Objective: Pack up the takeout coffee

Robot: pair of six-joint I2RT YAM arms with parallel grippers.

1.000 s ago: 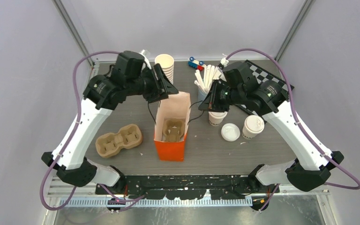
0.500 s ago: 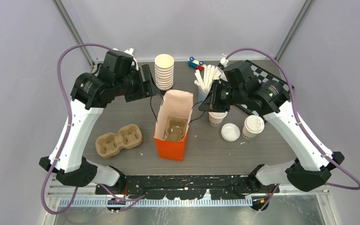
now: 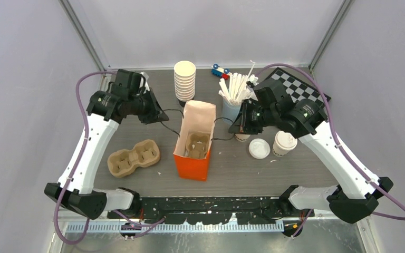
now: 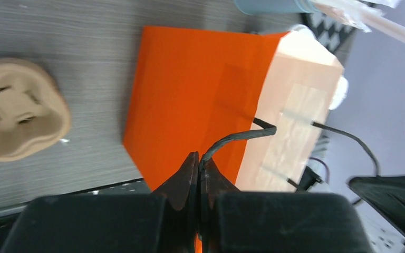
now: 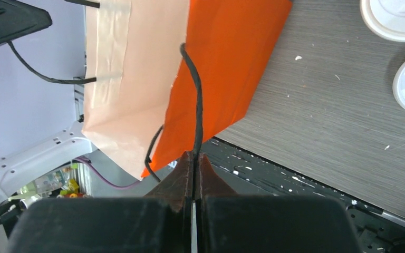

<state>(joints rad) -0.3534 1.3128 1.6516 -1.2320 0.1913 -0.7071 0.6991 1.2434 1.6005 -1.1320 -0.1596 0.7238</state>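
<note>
The left fingers are clenched on the black cord handle on their side of the orange paper bag. The right fingers are pinched shut on the opposite handle. Drawn apart like this, the two cords seem meant to hold the bag's mouth wide and steady it upright on the worktop, so that cups can go in from above. A pulp cup carrier sits down inside the bag, apparently to receive them, and a second carrier lies on the worktop to the bag's left. The takeout coffee is not yet packed. One small lidded cup, white with a round sip lid, stands on the worktop right of the bag, close under the right arm. A similar white lid shows just beside it, with no cup beneath it.
</note>
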